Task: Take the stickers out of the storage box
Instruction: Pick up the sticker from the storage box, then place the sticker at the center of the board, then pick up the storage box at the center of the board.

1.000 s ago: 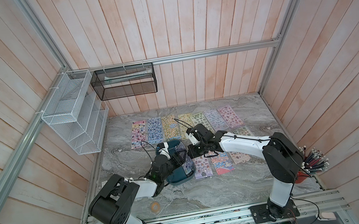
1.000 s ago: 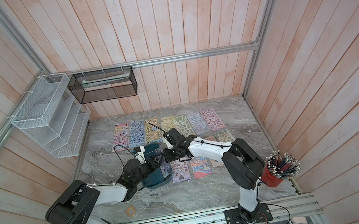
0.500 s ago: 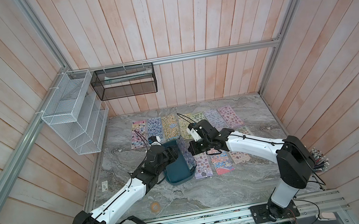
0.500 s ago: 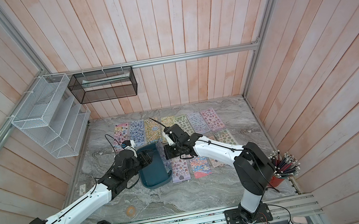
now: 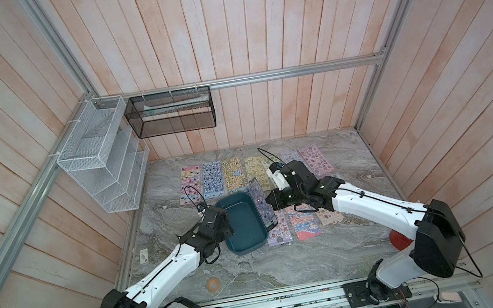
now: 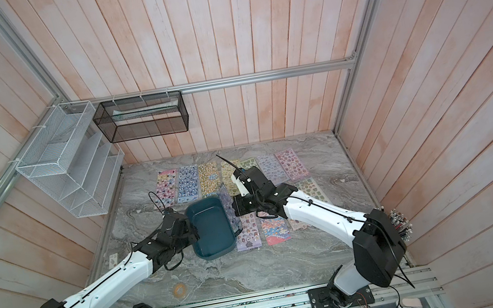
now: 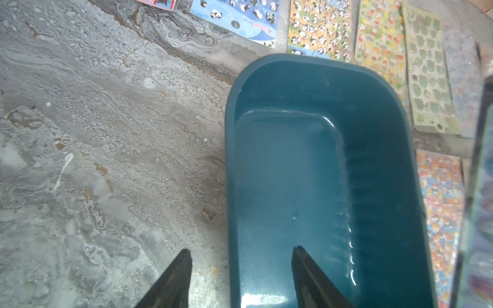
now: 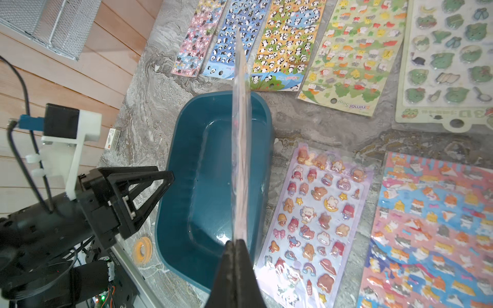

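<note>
Pinches one sticker sheet [image 8: 240, 133] on edge with the right gripper [image 8: 236, 241], clamped tight, over the rim of the empty blue box [image 5: 243, 225]; straddles the box wall with the left gripper [image 7: 241, 250], parted, grasping nothing; since a second ago, stretches the left arm out from folded; shows other stickers [image 5: 235, 176] flat in rows on the grey marble table [image 5: 289, 265]; plank walls, wire rack [image 5: 103, 170], mesh basket [image 5: 172, 116].

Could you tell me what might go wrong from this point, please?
The right gripper pinches the held sticker sheet by one edge only. It stands on edge over the storage box and could fall into it.
The lilac sheet lies right beside the box, so the held one may land overlapping it.
The left gripper straddles the box wall with jaws open, so the box may slide.
</note>
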